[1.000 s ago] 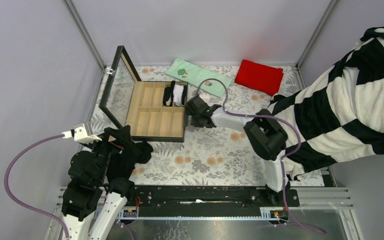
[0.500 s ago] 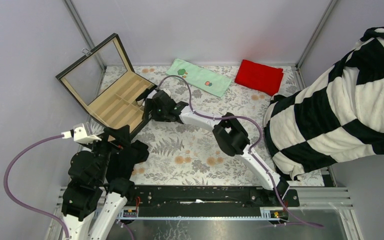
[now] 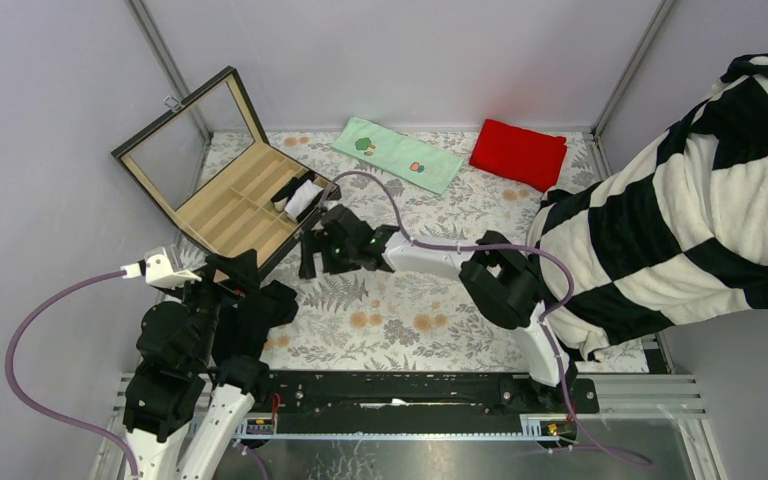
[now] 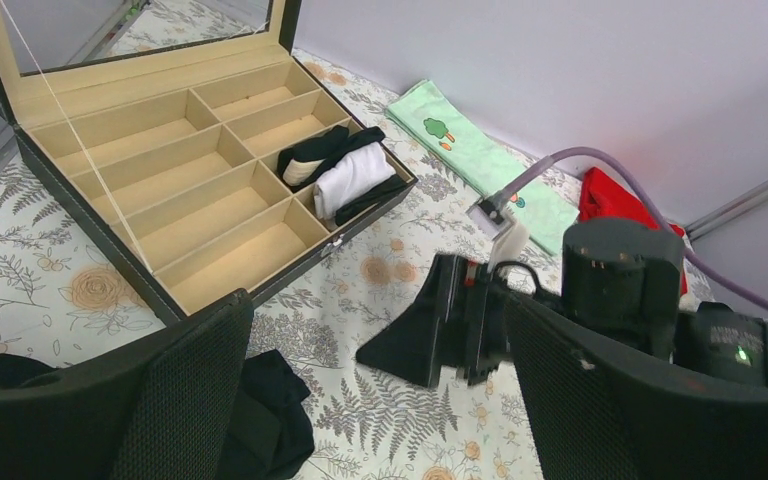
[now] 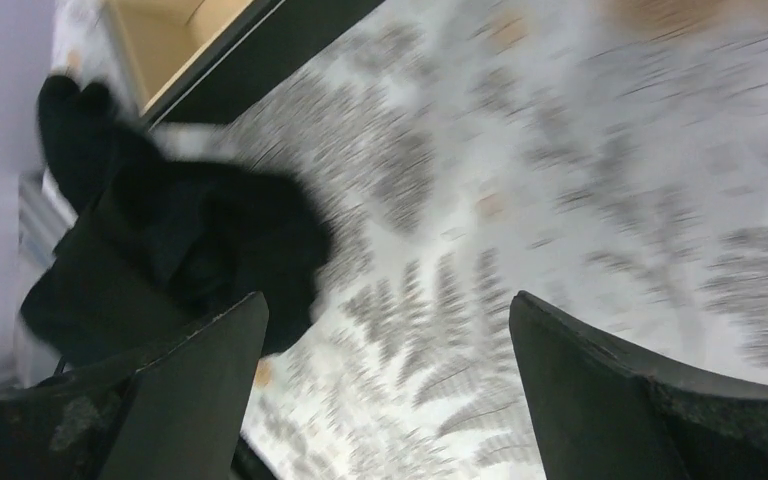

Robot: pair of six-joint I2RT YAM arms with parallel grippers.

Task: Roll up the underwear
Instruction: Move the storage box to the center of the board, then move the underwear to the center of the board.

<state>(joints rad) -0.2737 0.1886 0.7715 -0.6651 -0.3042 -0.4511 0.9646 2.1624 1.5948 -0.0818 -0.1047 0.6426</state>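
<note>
A heap of black underwear [image 3: 272, 303] lies on the floral cloth near the front left; it also shows in the left wrist view [image 4: 260, 420] and, blurred, in the right wrist view [image 5: 210, 240]. My left gripper [image 3: 245, 280] is open and empty high above the heap, which shows by its left finger [image 4: 110, 400]. My right gripper [image 3: 318, 265] is open and empty, low over the cloth a little right of the heap, pointing at it [image 5: 388, 310]; it also shows in the left wrist view [image 4: 440, 335]. Black and white rolled cloth [image 4: 345, 175] fills two box compartments.
An open compartment box [image 3: 222, 215] with a glass lid stands at the back left. A green towel [image 3: 397, 155] and a red cloth [image 3: 518, 152] lie at the back. A black-and-white striped blanket [image 3: 680, 210] hangs over the right side.
The box has slid left and turned, its lid now tipped back. My right gripper has drawn back from the box toward the heap. The left arm has not moved.
</note>
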